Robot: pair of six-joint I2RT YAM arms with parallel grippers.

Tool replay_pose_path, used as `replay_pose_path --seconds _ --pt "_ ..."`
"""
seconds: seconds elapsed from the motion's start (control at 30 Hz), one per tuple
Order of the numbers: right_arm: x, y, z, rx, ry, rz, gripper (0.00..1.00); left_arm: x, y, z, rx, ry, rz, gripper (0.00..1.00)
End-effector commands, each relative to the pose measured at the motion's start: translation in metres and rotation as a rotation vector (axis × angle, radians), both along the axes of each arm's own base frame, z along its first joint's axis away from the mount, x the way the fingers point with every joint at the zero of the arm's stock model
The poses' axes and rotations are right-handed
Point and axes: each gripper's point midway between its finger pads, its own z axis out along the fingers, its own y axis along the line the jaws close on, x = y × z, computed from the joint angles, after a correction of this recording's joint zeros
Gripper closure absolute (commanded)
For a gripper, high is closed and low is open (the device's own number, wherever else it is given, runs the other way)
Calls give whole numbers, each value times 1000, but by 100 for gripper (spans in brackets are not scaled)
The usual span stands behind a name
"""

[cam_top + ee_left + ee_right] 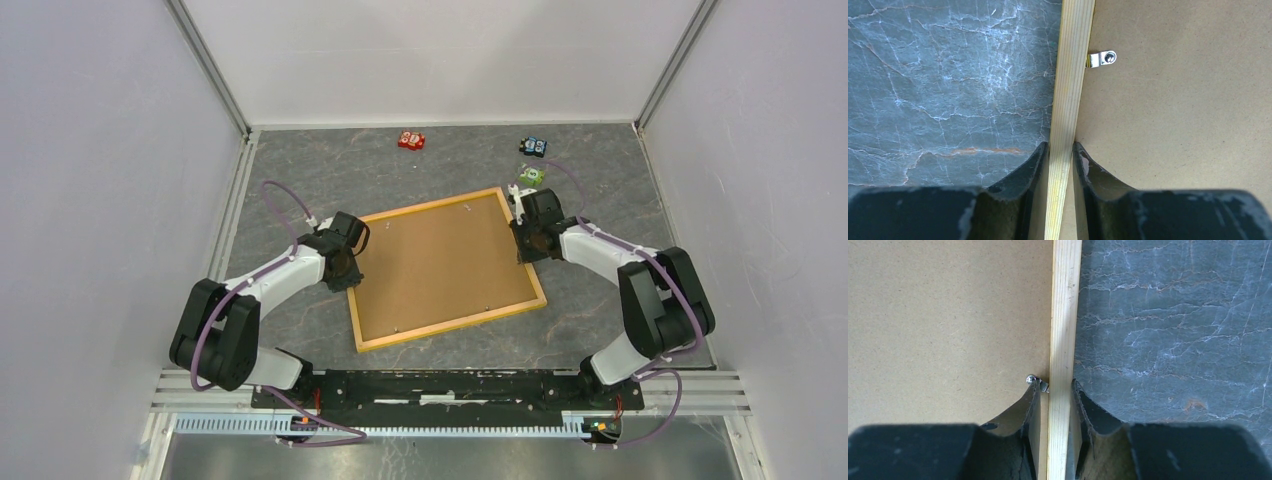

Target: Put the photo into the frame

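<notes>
The yellow-orange wooden frame [450,322] lies flat on the grey marbled table, back side up. A plain brown backing board [440,265] fills it. The photo is not visible in any view. My left gripper [350,262] is at the frame's left rail, and in the left wrist view my left gripper [1060,150] has its fingers closed on both sides of the rail [1070,75]. My right gripper [522,235] is at the right rail. In the right wrist view my right gripper [1056,387] clasps the rail [1064,305] beside a metal clip [1034,380].
A second metal clip [1103,58] sits on the board by the left rail. A small red object [411,139], a blue-black one [534,147] and a green one [531,176] lie at the table's far side. White walls enclose the table.
</notes>
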Motion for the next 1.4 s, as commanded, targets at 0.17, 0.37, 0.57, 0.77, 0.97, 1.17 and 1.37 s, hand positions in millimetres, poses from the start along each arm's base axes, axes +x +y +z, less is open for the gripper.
replay_pose_path --seconds 0.17,0.37,0.57,0.77,0.97,1.17,1.37 --pt "-22 19 -6 59 82 90 60 -1 -8 -7 -28 18 -25 71" --pt "-46 42 -2 229 95 141 41 10 -10 -13 -1 54 -54 69" --pt "-76 69 8 468 78 157 37 24 -32 -21 -73 90 -50 63" --pt "-101 92 22 626 -18 161 39 47 -61 -32 -195 136 -33 46" --pt "-108 92 27 629 -75 148 34 81 -53 7 -140 30 -20 17" --pt "-50 44 52 237 -228 111 16 61 -16 46 -13 -51 6 2" --pt "20 70 91 232 -304 157 2 17 -16 68 -64 -116 -75 1"
